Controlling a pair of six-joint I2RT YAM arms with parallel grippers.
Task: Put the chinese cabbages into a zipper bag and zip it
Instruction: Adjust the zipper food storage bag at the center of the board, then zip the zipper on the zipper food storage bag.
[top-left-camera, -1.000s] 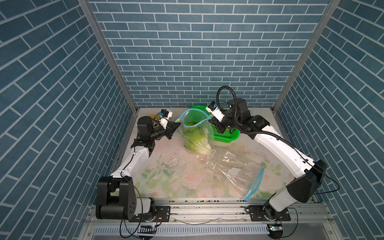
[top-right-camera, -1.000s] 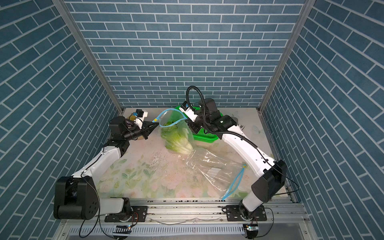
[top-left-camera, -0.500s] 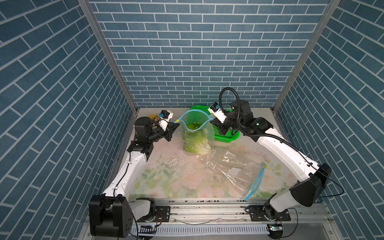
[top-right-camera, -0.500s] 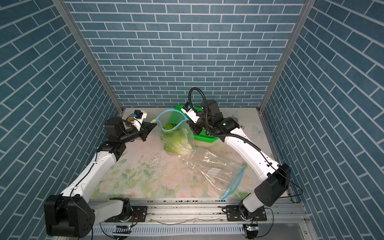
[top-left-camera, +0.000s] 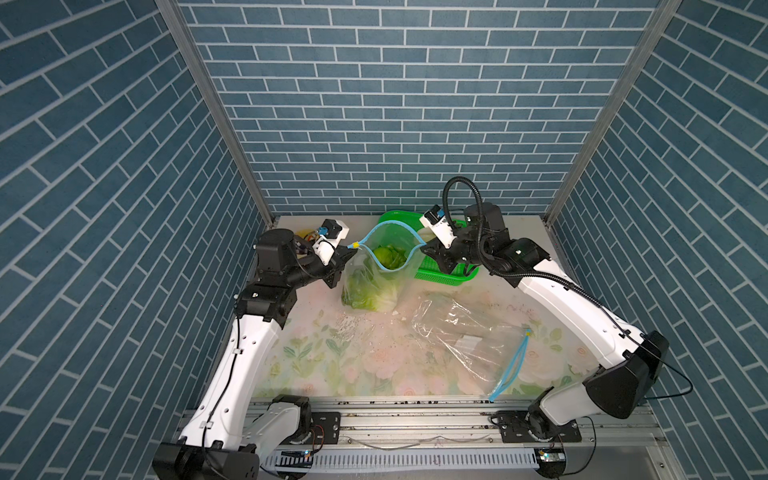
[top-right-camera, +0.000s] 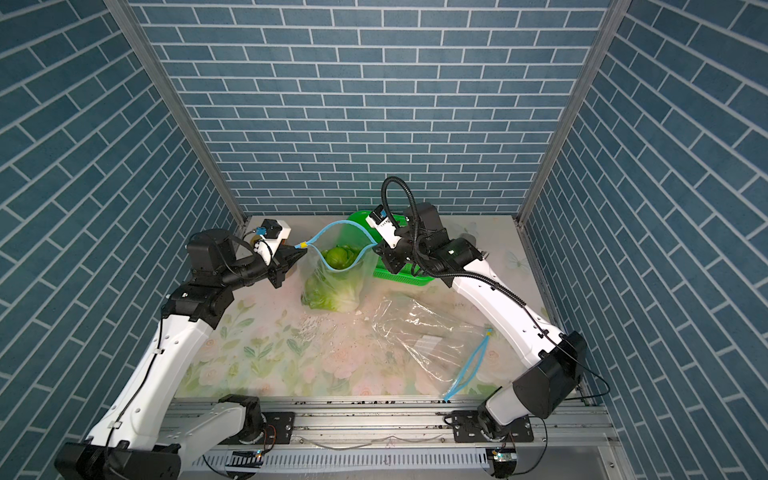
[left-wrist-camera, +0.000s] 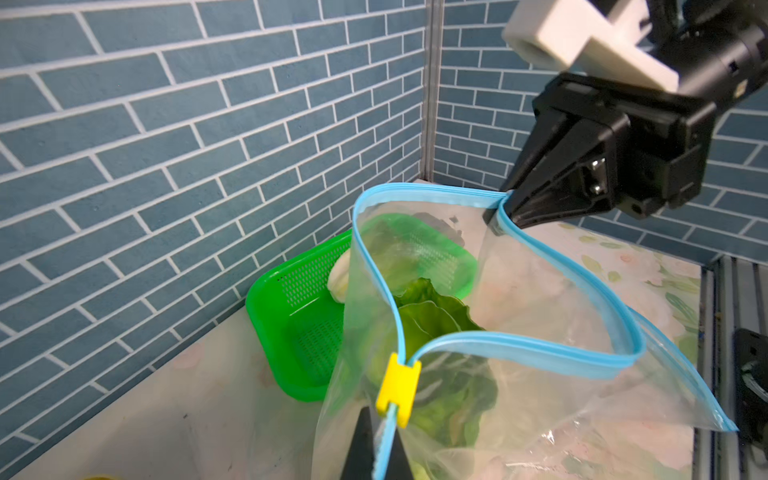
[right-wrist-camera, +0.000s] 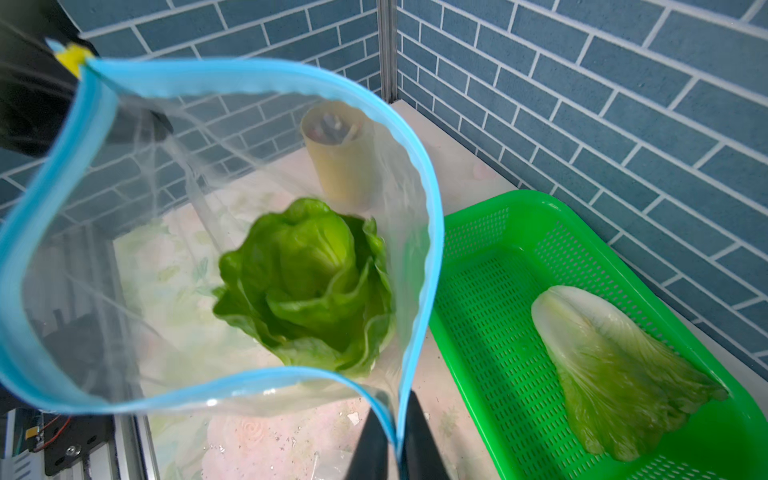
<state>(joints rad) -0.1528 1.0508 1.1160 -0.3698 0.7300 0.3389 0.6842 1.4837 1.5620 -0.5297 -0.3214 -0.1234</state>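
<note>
Open zipper bag (top-left-camera: 374, 291) held upright, rim ends pinched tight by left gripper (top-left-camera: 347, 249) and right gripper (top-left-camera: 424, 249); chinese cabbage (right-wrist-camera: 307, 282) inside.

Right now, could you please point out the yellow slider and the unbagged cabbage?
yellow slider (left-wrist-camera: 398, 386), left wrist view, front face.
unbagged cabbage (right-wrist-camera: 615, 370), right wrist view, leafy middle.

Both top views high at the front, looking down and back over the whole worktop (top-left-camera: 316, 365), each wrist view close behind its own jaws, facing the opposite jaws, zipper bag (left-wrist-camera: 540, 399) between the jaws shared by all views
</note>
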